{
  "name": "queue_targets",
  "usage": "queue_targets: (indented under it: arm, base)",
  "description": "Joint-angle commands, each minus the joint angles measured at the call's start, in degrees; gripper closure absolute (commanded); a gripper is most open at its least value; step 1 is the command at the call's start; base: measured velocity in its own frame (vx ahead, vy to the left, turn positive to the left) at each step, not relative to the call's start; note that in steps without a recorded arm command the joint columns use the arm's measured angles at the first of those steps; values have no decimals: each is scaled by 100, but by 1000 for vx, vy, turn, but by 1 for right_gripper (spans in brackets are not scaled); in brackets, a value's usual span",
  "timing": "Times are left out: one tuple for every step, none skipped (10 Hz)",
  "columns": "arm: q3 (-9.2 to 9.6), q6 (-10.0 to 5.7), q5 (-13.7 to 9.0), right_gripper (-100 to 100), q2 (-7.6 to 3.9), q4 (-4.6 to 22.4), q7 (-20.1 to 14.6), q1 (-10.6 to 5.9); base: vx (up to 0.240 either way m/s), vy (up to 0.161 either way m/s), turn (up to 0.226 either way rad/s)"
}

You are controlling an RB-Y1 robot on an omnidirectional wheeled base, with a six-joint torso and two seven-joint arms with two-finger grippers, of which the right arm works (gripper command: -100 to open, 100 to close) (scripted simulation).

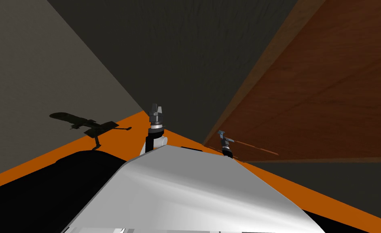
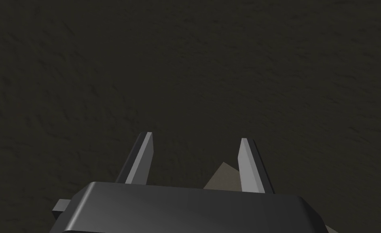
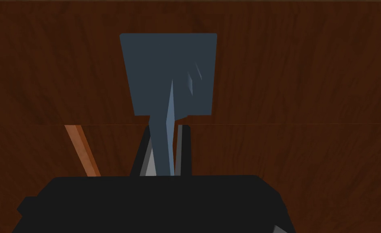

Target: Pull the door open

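Note:
A reddish-brown wooden door stands at my right, closed within its lighter frame edge. In the right wrist view its panel lies close ahead, with a blue-grey handle plate on it. A thin blue-grey lever runs from the plate down between my fingers. My right gripper is shut on that lever, and in the head view it sits small at the door's lower corner. My left gripper is held up at the middle, its fingers open with nothing between them.
A dark grey wall lies straight ahead and a lighter grey wall runs along my left, carrying my arm's shadow. The orange floor shows as a narrow strip below both walls. The door takes up the room on my right.

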Motion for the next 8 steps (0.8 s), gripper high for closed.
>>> queue_targets:
  arm:
    - [76, -82, 45, 100, -70, -9, -105, 64]
    - [97, -105, 58, 100, -89, -11, -133, 82]
    - [143, -154, 85, 100, -131, -16, -196, 120]
    - [192, -208, 115, 100, -177, -22, -264, 162]
    - [244, -264, 146, 100, -225, -28, -336, 205]
    - [295, -320, 177, 100, -272, -34, -406, 248]
    - [344, -373, 206, 100, -317, -39, -473, 290]
    - [407, -441, 243, 100, -375, -46, -560, 343]
  base:
    - [-140, -42, 130]
    - [-186, -51, 116]
    - [-172, -16, 86]
    - [-181, -18, 98]
    - [-231, -59, 122]
    - [-230, -68, 136]
    - [-204, -49, 120]
    - [-222, -62, 130]
